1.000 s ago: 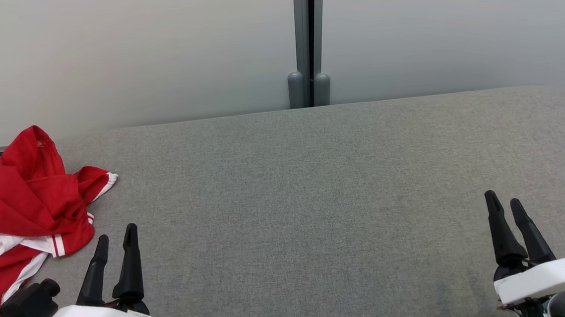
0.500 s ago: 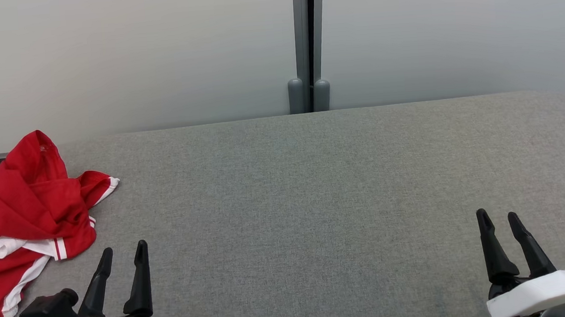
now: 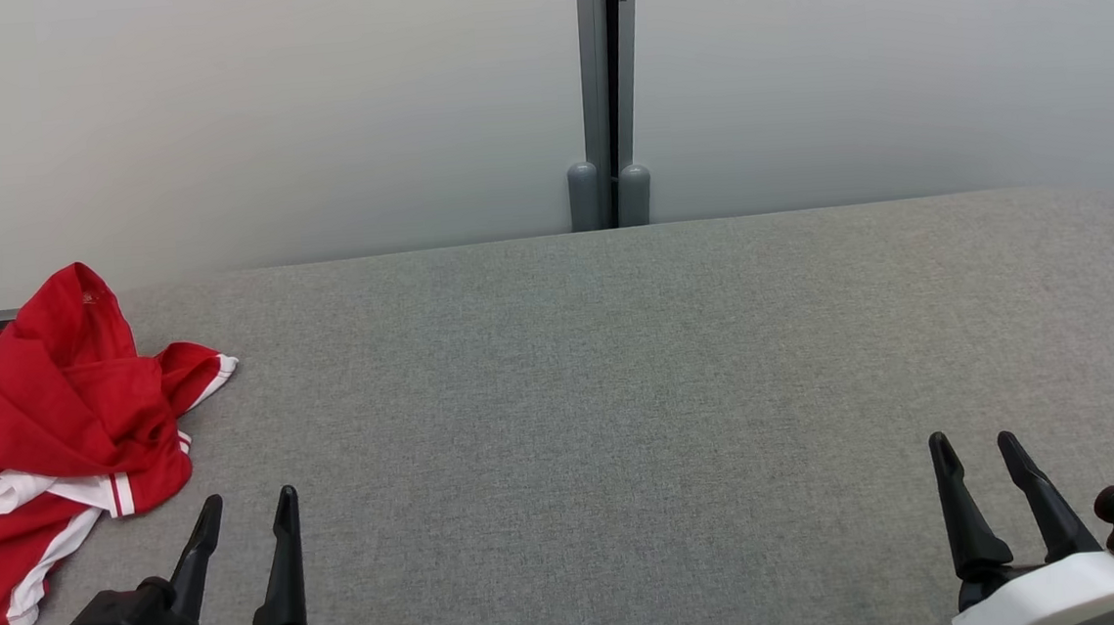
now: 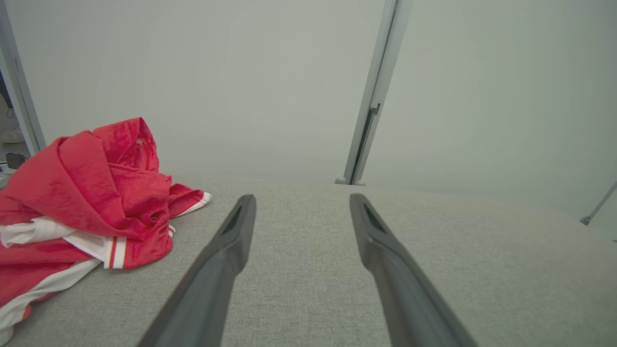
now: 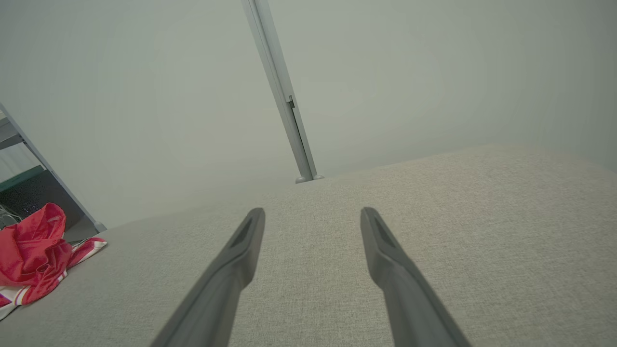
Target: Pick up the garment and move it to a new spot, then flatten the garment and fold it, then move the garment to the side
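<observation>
- The left gripper (image 3: 248, 496) stands released, jaws spread wide and holding nothing. The right gripper (image 3: 970, 439) is likewise spread and empty above the grey tabletop (image 3: 602, 398).
- The garment (image 3: 45, 427), red with white trim, lies in a crumpled heap just ahead of the left gripper and to its outer side. It does not touch that gripper and is well apart from the right one.
- Nothing of the task looks begun; by my reading the pick-up comes first.
- Risk: the heap is bunched in several layers, so a pinch on the top fold may lift one layer and drag the rest — or catch a sleeve and twist the cloth.
- Risk: the heap seems to lie near the tabletop's edge on that side, so a sideways nudge on the approach could push it over.
- Risk: too low an approach may snag the gripper in the tabletop's woven cover.
- The right gripper is too far off to steady the cloth at once — a one-sided lift would leave it dangling unevenly.
</observation>
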